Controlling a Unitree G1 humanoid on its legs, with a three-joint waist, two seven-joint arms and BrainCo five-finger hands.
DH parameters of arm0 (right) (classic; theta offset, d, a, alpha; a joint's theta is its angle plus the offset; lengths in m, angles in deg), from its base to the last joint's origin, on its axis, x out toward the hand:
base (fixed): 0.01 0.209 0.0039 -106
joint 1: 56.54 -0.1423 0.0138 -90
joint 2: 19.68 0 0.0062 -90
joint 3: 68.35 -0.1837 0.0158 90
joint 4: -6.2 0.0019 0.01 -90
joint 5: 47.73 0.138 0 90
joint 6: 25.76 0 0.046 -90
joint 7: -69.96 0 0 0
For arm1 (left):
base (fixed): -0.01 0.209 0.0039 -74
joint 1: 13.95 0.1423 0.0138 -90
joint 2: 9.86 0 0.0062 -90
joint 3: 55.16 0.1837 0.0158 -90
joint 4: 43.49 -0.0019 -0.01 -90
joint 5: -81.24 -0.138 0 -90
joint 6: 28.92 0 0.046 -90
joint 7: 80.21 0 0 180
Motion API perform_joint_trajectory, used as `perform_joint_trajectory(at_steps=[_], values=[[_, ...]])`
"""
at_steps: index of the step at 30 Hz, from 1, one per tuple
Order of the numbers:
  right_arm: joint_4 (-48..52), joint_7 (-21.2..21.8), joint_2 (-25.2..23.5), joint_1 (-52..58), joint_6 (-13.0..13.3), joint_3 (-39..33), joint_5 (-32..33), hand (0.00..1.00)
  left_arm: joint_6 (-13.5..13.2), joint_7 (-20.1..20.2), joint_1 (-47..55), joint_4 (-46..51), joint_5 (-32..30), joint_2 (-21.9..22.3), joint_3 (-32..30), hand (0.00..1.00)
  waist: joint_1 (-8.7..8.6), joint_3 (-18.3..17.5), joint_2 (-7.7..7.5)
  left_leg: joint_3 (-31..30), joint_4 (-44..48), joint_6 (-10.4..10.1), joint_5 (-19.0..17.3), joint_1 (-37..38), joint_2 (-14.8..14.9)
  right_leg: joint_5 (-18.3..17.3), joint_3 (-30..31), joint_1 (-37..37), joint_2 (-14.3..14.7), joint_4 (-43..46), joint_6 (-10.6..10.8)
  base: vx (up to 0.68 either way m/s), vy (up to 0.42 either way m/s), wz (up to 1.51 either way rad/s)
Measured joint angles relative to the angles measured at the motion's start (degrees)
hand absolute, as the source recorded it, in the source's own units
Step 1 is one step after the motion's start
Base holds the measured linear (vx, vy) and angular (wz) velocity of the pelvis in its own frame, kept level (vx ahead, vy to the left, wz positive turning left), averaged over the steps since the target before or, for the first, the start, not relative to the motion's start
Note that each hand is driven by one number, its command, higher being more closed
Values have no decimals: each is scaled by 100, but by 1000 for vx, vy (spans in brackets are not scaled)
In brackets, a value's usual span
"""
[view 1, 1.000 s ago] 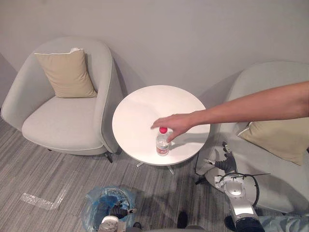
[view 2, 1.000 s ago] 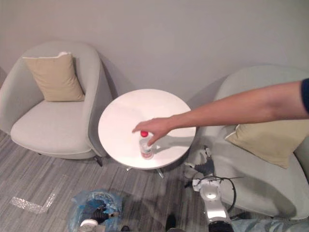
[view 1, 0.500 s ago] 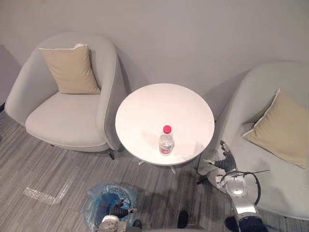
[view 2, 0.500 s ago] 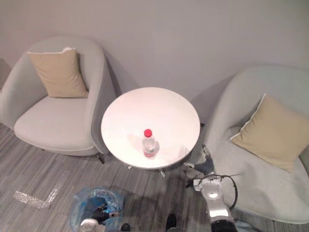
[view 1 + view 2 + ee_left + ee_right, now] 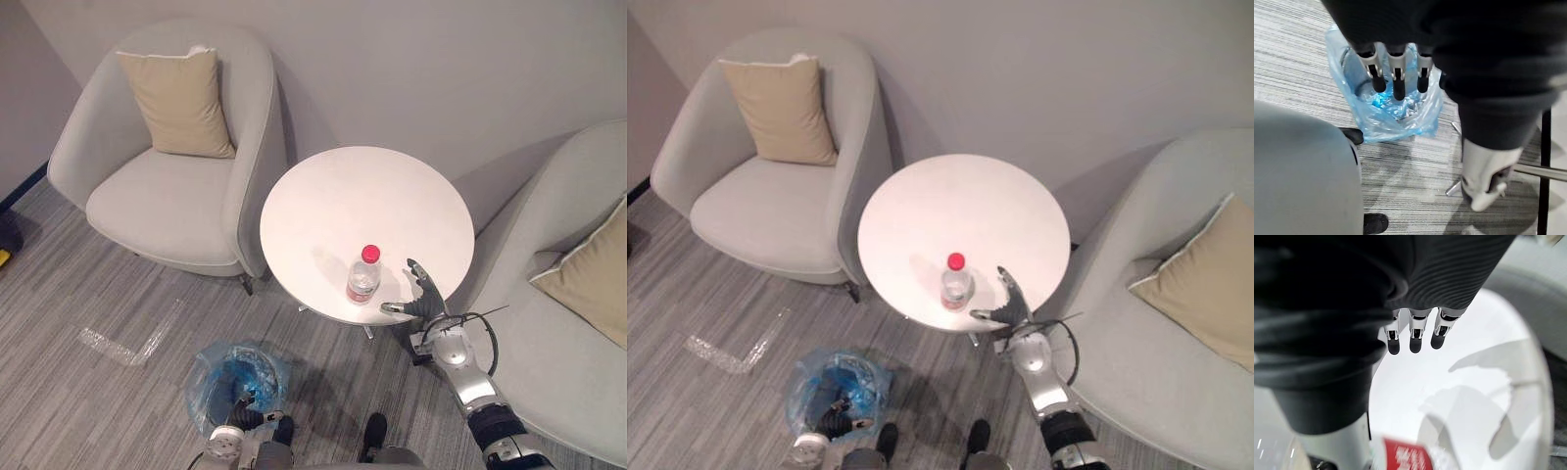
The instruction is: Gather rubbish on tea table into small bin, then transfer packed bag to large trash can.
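A clear plastic bottle (image 5: 361, 278) with a red cap stands upright near the front edge of the round white tea table (image 5: 362, 191). My right hand (image 5: 422, 295) is at the table's front right rim, just right of the bottle, open with fingers spread and its thumb pointing at the bottle without touching it. In the right wrist view its fingers (image 5: 1413, 337) hang straight above the tabletop, with the bottle's red label (image 5: 1402, 453) close by. On the floor stands the small bin lined with a blue bag (image 5: 235, 380). My left hand (image 5: 1396, 78) hovers open above the bin (image 5: 1393, 110).
A grey armchair (image 5: 167, 196) with a beige cushion (image 5: 178, 103) stands left of the table. Another grey armchair (image 5: 549, 333) with a beige cushion (image 5: 600, 284) is close on the right. A strip of tape (image 5: 122, 343) lies on the carpet.
A person's arm that was touching the bottle has drawn away. My right hand has risen to the table's edge beside the bottle. The camera has shifted.
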Motion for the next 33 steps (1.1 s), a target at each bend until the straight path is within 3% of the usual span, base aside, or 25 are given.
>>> perform_joint_trajectory(at_steps=[6,11,12,19,26,33], values=[[-134,-130,-17,-351,-1,115,-1,0,-87,-98,-62,129,16,16,123,0,142,183,56,-149,6,-28,56,-51,-21,-190,-107,-137,-80,347,-16,-3,0,16],[-171,-266,-27,-657,-2,258,-4,0,-93,-102,-124,183,75,24,153,0,149,398,120,-243,57,-55,84,-160,-22,-240,-182,-195,-93,464,-33,-45,-11,8],[-240,-339,-40,-762,-2,263,-3,100,-96,-104,-141,184,122,30,169,0,165,412,132,-274,95,-67,91,-230,-22,-255,-205,-275,-95,516,-46,-40,-15,12],[-402,-620,-70,-1215,-17,254,111,100,-120,-153,-222,241,249,72,208,0,260,590,223,-343,101,-146,178,-413,8,-273,-250,-474,-95,661,-76,-44,-22,5],[-489,-610,-112,-1207,-85,256,263,100,-111,-220,-221,285,302,89,198,0,323,592,219,-361,93,-156,196,-438,10,-272,-245,-527,-94,680,-79,0,0,0],[840,-335,-179,-147,-123,227,208,100,-55,-215,-216,285,212,90,136,0,268,572,118,-88,69,-155,194,-215,20,-260,30,-416,-91,679,-82,9,4,-11]])
